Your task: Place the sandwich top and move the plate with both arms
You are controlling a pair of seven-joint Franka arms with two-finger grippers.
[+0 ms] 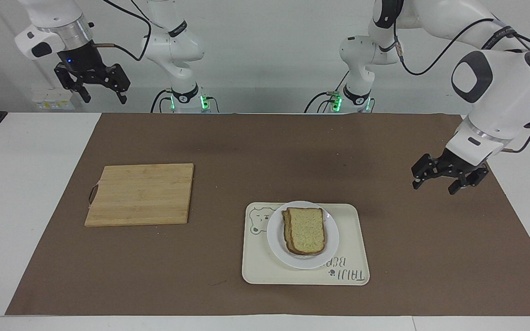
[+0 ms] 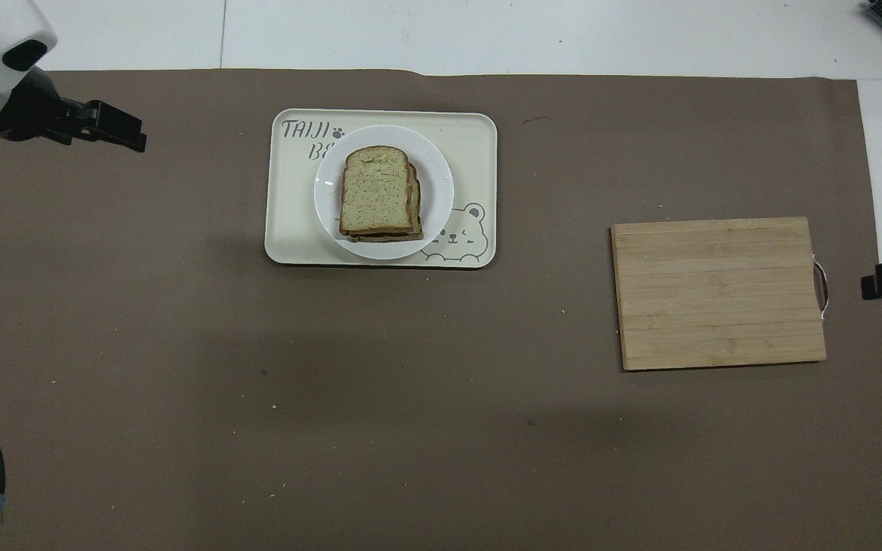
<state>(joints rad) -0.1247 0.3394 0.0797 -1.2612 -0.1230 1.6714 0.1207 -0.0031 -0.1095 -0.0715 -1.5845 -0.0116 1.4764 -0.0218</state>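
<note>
Left gripper [image 1: 446,178] is up in the air over the brown mat [image 1: 265,151] at the left arm's end of the table, fingers spread wide and nothing between them, touching nothing, well apart from the tray [image 1: 352,239]. Over at the right arm's end, the right gripper [image 1: 92,87] hangs high above the table edge, jaws apart as well, empty-handed, that arm simply waiting. Now out to the food: the sandwich top [image 1: 307,230] lies on the stack, its edges a little off from the slice underneath so a strip of lower crust peeks out on one side, and the whole sandwich sits in the middle of the plate [image 1: 276,239]. The plate itself rests on the cream tray with the bear drawing, partly covering the lettering. That reads to me as a finished job: bread on, plate delivered to the tray, which would explain why both grippers stand open and clear of everything. The wooden cutting board [image 1: 141,194] lies bare toward the right arm's end, nearer to the robots than the tray, and it looks like the place the plate or the bread came from, though that is only a guess from the layout.
</note>
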